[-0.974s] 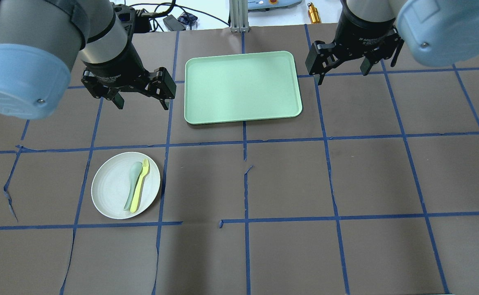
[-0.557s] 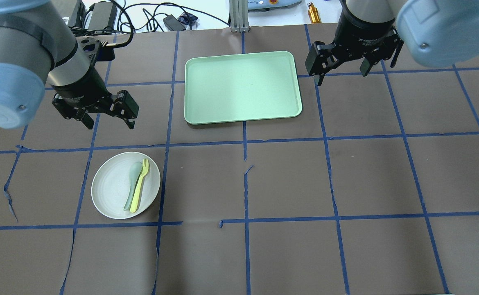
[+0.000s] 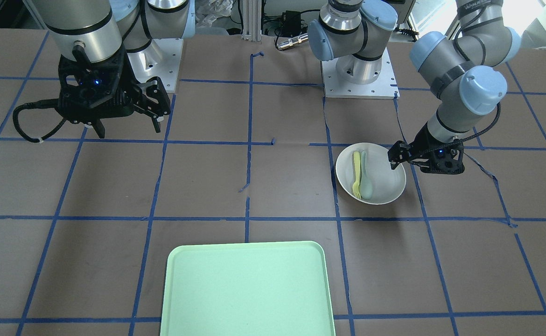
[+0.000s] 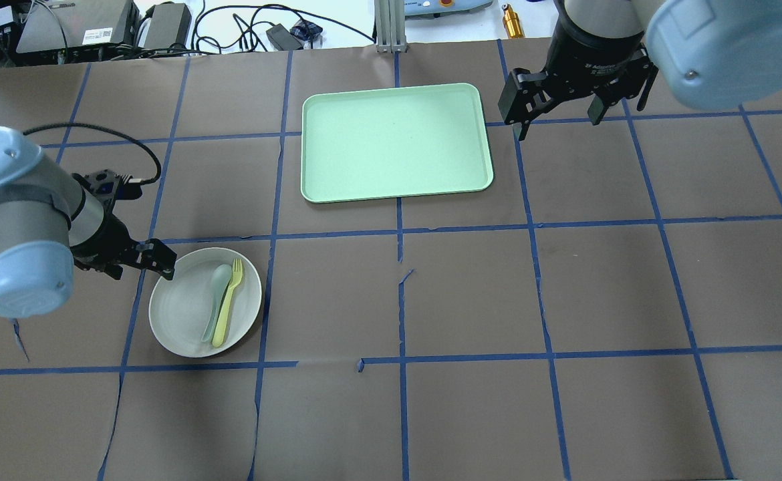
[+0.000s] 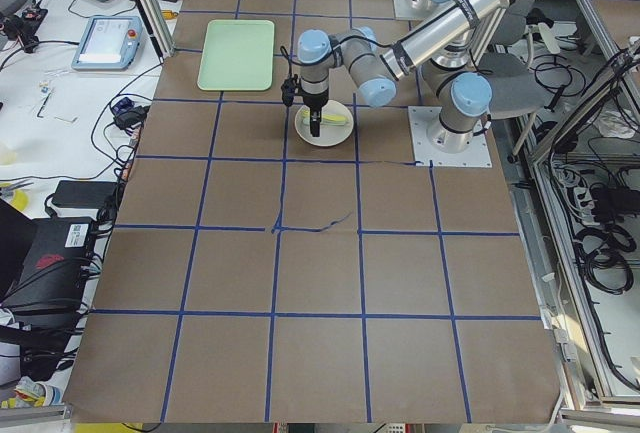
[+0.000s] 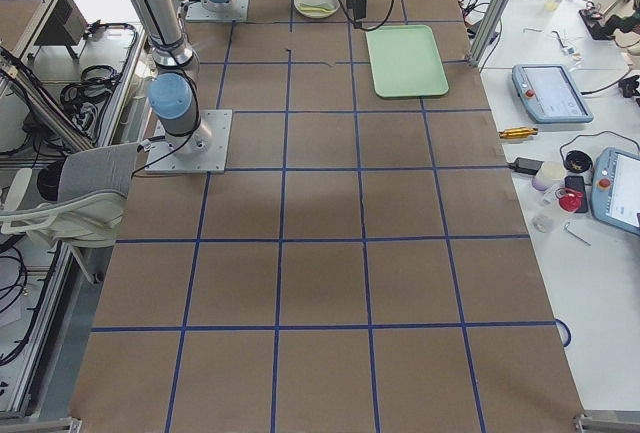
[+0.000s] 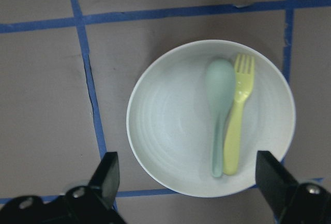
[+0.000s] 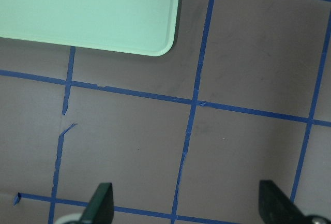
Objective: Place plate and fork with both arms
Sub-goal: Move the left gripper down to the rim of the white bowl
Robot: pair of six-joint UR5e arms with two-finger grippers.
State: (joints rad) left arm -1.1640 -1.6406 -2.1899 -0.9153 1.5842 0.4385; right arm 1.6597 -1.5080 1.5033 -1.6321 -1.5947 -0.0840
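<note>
Beside the plate [image 7: 165,131], the wide-open left gripper [image 4: 138,266] should be lowered onto bare rim, clear of fork [image 7: 235,125] and spoon [image 7: 220,94].

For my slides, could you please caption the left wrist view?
Open left gripper frames the plate, where the fork lies beside a spoon.

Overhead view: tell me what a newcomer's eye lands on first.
The mint-green tray lies at the far middle of the brown, blue-taped table. Near-left sits the off-white plate, with the yellow-green fork and a teal-grey spoon side by side on it. The left gripper hangs open by the plate's far-left rim; the right gripper hangs open beside the tray's right end.
</note>
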